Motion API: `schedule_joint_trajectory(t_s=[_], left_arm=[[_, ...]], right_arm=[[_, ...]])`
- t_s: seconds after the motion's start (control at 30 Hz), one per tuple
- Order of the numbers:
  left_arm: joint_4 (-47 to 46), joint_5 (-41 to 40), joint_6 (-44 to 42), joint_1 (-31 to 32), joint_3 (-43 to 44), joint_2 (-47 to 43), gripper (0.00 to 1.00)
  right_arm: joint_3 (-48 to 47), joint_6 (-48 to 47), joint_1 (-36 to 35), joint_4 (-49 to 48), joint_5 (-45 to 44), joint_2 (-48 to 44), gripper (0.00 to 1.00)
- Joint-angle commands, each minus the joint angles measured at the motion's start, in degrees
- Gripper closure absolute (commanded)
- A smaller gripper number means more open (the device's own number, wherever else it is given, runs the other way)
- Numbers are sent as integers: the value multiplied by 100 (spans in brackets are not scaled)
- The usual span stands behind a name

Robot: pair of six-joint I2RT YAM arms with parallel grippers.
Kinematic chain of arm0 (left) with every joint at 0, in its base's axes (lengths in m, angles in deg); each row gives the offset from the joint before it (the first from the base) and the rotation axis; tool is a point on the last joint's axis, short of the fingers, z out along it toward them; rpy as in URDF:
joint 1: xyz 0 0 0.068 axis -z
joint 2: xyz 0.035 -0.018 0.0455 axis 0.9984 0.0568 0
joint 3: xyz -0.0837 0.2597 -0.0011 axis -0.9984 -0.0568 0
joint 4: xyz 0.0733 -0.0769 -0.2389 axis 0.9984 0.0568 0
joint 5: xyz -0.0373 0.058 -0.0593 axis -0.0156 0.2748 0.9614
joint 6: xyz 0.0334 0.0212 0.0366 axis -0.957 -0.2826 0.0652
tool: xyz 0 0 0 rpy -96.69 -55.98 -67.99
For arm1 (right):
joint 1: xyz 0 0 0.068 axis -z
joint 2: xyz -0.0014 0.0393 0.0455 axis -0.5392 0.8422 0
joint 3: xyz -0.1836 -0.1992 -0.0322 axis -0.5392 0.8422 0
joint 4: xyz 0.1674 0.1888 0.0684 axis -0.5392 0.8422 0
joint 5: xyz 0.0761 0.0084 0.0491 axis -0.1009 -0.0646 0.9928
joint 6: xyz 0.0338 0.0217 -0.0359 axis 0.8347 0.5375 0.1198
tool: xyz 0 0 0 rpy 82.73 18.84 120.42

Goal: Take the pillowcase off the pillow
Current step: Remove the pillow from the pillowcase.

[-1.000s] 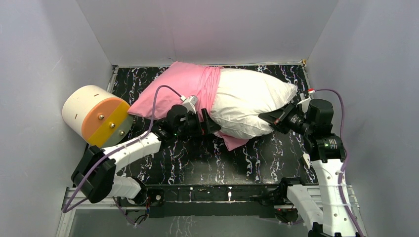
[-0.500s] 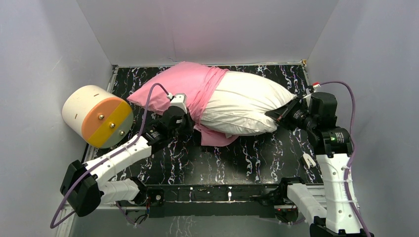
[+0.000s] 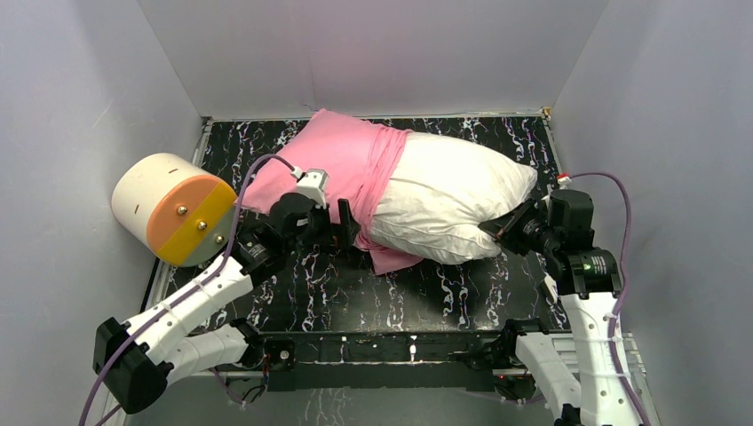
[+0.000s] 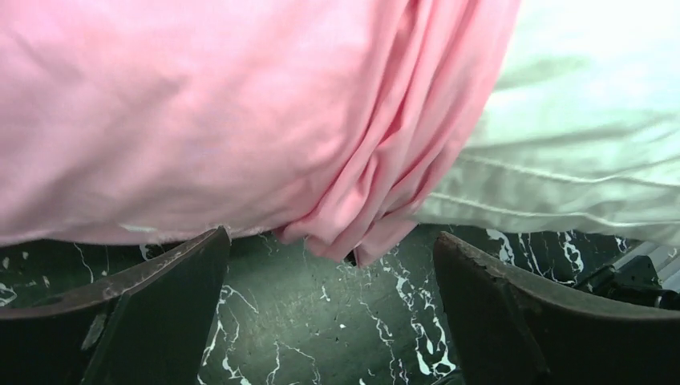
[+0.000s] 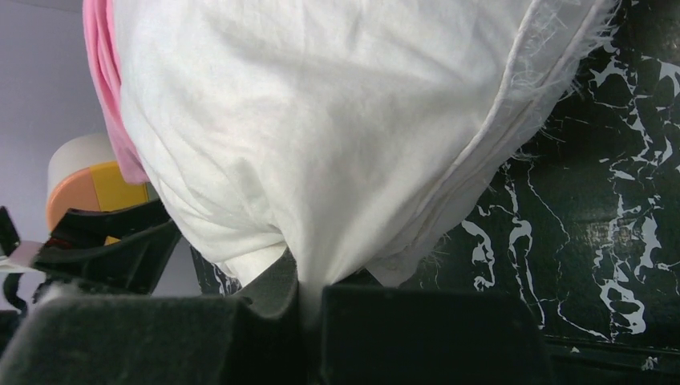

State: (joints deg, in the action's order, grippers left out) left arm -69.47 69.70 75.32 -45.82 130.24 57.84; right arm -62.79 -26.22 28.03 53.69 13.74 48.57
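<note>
A cream cylinder [image 3: 173,209] with an orange-and-yellow end sits at nine o'clock, at the edge of the black marbled counter [image 3: 426,297].

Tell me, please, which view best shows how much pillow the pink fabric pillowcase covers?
Top external: the pink fabric pillowcase covers roughly the left half of the plump white pillow. Left wrist shows only part of it; right wrist, a sliver.
</note>
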Motion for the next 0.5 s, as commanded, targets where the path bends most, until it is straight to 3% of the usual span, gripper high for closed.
schedule_joint_trajectory(t_s=[0.0,0.27,0.4,0.47], left_arm=[[235,109,-350,-23,555,168,2],[296,659,-971,-15,1485,1371,2],[770,-405,-1099,-32,1701,1734,3],[1090,-1026,-1178,-52,1704,1871,11]], right_arm=[[289,187,29,-775,77,-354,100],[638,206,32,-551,-131,-691,100],[626,52,34,-296,-629,-767,100],[617,-77,32,-203,-849,-776,100]])
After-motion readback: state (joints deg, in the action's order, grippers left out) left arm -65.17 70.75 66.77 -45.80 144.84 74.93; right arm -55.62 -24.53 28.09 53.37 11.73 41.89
